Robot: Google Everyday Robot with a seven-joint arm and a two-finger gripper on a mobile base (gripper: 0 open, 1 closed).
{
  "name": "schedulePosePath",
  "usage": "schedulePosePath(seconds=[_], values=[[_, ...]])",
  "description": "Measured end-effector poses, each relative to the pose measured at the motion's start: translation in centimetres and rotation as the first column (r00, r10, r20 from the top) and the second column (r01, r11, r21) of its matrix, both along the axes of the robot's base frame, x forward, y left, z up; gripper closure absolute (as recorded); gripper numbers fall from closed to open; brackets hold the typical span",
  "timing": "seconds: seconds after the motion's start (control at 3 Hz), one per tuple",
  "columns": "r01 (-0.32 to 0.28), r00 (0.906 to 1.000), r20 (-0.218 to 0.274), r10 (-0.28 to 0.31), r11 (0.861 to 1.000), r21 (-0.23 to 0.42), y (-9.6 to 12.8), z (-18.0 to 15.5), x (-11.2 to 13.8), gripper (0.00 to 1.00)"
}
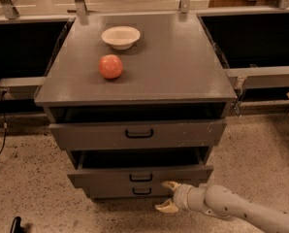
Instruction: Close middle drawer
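The grey cabinet (183,72) has three drawer fronts. The middle drawer (140,176) is pulled out a little, with a low grey front and a small black handle (140,177); a dark gap shows above it. The top drawer (137,134), taller with white scuffs, is also slightly open. The bottom front (142,191) is the smallest. My gripper (168,197) is low at the front, before the right part of the bottom front and below the middle drawer's right part. Its two pale fingers (170,185) are spread apart and hold nothing.
A red apple (110,66) and a white bowl (120,36) sit on the cabinet top. Dark shelving stands to both sides. A black cable (1,144) lies on the speckled floor at the left. A rail with posts runs along the back.
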State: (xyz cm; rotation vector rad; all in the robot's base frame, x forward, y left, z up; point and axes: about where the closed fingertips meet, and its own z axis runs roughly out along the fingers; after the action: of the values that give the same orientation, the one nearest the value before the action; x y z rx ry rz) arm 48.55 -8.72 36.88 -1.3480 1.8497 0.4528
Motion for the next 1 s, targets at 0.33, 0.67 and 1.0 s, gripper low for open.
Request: schedulePosePath(seconds=[0.33,0.67,1.0], values=[[0.034,0.9986,0.04,-0.034,0.999,-0.003,-0.2,0.58,1.01,0.14],[0.036,0.9985,0.042,-0.036,0.999,-0.003,-0.2,0.58,1.07,0.0],[0.036,0.9985,0.042,-0.036,0.999,-0.003,-0.2,0.58,1.07,0.0]])
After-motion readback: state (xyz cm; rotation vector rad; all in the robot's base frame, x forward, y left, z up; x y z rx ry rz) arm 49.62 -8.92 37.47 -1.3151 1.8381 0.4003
